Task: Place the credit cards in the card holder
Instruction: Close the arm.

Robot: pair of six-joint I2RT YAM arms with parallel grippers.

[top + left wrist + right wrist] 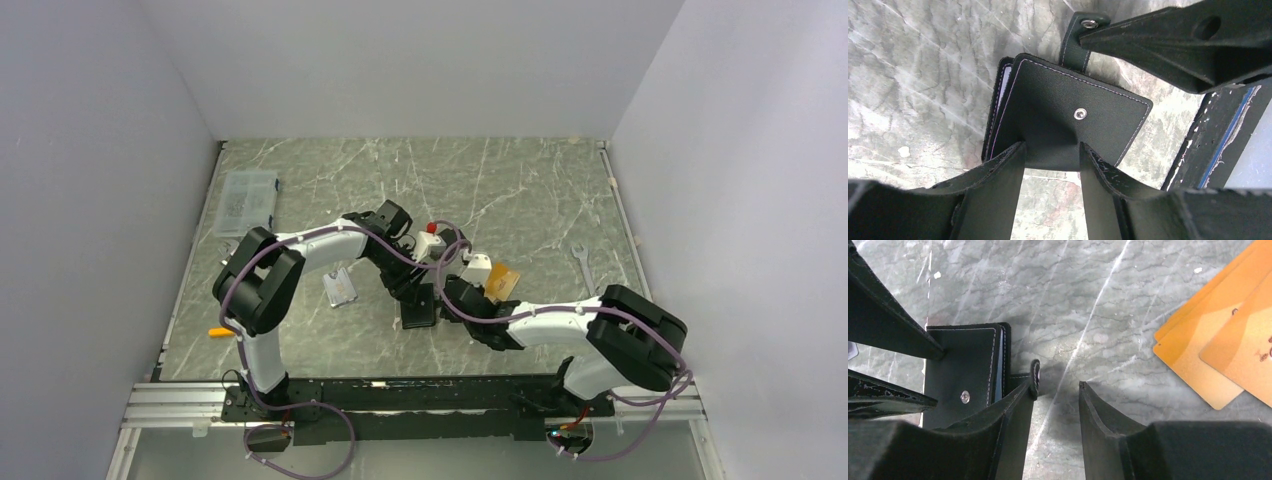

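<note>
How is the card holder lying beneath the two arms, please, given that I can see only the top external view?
Observer: The card holder is folded shut, lying cover up on the table.
Operator: Thank you. Is its snap tab fastened?
Observer: No, the snap tab sticks out past the edge, unfastened, with its snap showing.
</note>
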